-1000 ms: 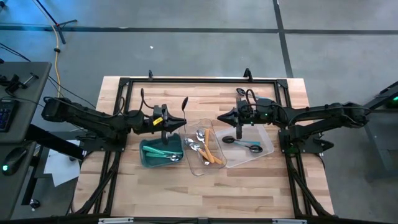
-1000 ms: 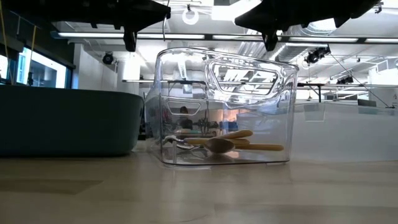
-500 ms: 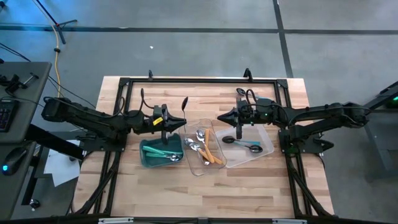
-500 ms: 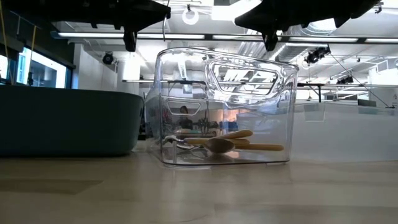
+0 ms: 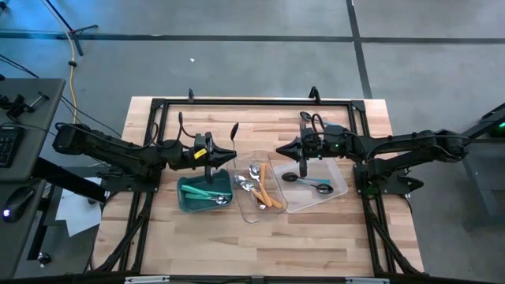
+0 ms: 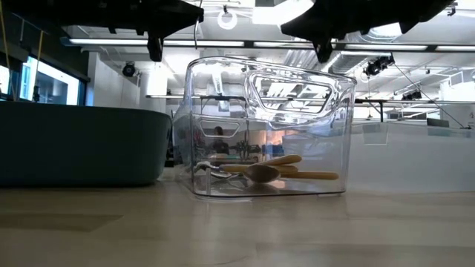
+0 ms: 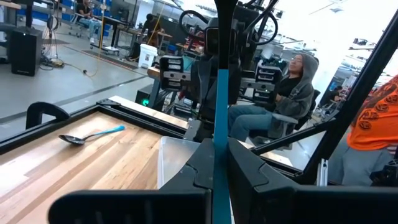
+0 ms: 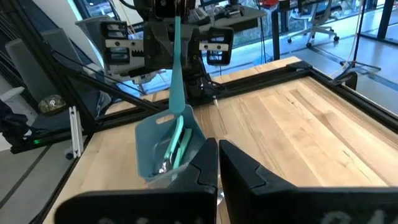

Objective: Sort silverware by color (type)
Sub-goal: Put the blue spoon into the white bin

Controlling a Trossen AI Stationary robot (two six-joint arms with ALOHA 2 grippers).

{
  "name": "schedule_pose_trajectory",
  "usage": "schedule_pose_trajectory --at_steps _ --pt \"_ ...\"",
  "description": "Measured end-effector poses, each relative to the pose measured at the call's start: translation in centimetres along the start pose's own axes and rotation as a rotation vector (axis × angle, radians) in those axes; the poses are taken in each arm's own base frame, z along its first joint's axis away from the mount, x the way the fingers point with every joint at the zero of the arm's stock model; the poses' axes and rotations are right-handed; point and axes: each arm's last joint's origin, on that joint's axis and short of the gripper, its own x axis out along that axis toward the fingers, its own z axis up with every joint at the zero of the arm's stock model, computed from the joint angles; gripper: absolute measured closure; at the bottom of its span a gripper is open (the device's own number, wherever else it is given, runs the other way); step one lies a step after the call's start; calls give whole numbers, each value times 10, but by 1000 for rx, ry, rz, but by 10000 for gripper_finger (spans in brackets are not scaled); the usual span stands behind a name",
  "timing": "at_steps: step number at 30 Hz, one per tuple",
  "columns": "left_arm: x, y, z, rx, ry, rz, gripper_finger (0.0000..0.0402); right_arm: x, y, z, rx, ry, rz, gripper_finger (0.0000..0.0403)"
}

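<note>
The left tool (image 5: 211, 167) hangs above the teal bin (image 5: 189, 202), clamped on a teal-handled utensil (image 7: 217, 124) that points straight up. The right tool (image 5: 303, 164) hovers over the right clear tray (image 5: 338, 178), fingers together. Orange spoons (image 5: 268, 196) lie in the middle tray (image 5: 246, 213).

A grey concrete floor (image 5: 237, 55) is seen around the wooden table (image 5: 260, 229). Beyond it, desks, bright ceiling lights (image 6: 226, 18) and a seated person (image 7: 292, 93) are visible.
</note>
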Motion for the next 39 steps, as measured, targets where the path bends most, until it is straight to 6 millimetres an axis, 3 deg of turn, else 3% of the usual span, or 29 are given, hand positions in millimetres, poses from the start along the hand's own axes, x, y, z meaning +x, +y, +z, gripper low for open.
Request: schedule_pose_trajectory --at_steps 10,17,23,31,39 --pt "0 0 0 0 0 0 396 1 0 -1 1 5 -1 401" --pt "1 5 2 2 -7 22 396 12 -3 -8 76 19 -10 392" --pt "3 10 2 5 -7 39 396 28 -1 -8 129 -45 -8 314" --pt "16 12 -10 9 17 45 397 61 6 14 104 -94 -20 190" --pt "40 6 -7 49 9 11 397 91 9 29 101 -114 -16 158"
